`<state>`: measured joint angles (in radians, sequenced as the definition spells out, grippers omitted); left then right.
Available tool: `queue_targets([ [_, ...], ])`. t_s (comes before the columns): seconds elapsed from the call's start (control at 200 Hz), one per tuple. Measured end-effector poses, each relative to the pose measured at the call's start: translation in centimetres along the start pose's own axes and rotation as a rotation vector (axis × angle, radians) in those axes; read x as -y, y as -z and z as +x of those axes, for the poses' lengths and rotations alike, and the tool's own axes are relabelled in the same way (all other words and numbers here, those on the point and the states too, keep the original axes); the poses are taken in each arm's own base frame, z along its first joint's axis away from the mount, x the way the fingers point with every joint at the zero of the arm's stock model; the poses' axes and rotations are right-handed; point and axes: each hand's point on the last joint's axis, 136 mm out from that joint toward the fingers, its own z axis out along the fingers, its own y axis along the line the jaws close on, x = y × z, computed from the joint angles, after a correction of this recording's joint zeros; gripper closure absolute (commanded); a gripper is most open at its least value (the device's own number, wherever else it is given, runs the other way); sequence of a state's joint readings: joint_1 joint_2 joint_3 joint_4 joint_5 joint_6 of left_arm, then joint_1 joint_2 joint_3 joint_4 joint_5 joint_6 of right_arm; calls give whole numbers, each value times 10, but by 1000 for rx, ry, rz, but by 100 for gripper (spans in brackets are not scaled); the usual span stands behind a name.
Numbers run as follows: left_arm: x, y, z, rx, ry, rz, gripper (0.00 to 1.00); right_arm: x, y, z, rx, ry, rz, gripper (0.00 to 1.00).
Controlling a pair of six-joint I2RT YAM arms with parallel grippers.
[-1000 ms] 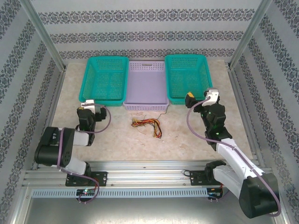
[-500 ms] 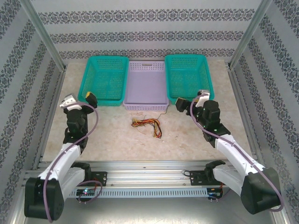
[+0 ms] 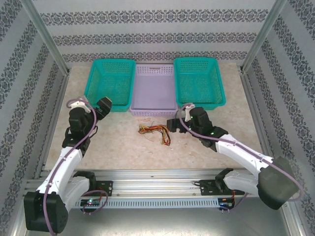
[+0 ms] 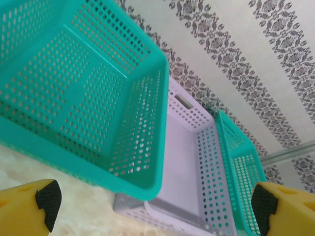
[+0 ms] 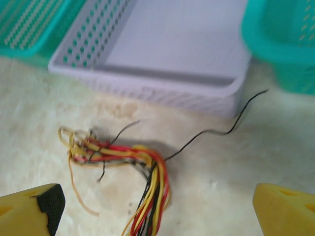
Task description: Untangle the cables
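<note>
Cables (image 3: pixel 155 132) bunched on table (image 3: pixel 123 147), near lilac basket (image 3: pixel 153 111) between teal baskets (image 3: pixel 110 83).

Your left arm stretches forward along the left side, and its pincer (image 3: pixel 103 105) sits raised, angled toward the far right with the jaws spread wide. Your right arm reaches in leftward toward the middle, forearm low, and its pincer (image 3: pixel 172 123) also stands wide open.

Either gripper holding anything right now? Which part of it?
Nothing held: left gripper is open facing the baskets; right gripper is open near the cables, which lie loose on the table.
</note>
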<state>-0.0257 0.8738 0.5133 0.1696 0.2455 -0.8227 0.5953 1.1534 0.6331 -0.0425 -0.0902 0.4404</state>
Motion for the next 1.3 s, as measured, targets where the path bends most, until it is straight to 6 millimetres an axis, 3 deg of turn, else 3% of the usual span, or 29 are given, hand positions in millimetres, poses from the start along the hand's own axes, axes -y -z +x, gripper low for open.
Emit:
queue_targets([
  [0.19,-2,4,26,-136,29,1,0,-13,-12,35,-114,17,1,5],
  [0.5,-8,12,52,-297,-67,-195,0,-5,-29,58,-191,-26,40,11],
  [0.764,-27,23,67,-378,30,-361,0,-3,-39,76,-252,-35,57,17],
  [0.959,0,21,61,-420,-54,-284,0,-3,-43,77,-253,-48,56,30],
  [1.134,-8,24,76,-473,-51,-291,0,0,-52,94,-309,-50,71,40],
  [1.299,-25,15,113,-616,-96,-379,0,-5,-60,95,-325,-51,72,52],
])
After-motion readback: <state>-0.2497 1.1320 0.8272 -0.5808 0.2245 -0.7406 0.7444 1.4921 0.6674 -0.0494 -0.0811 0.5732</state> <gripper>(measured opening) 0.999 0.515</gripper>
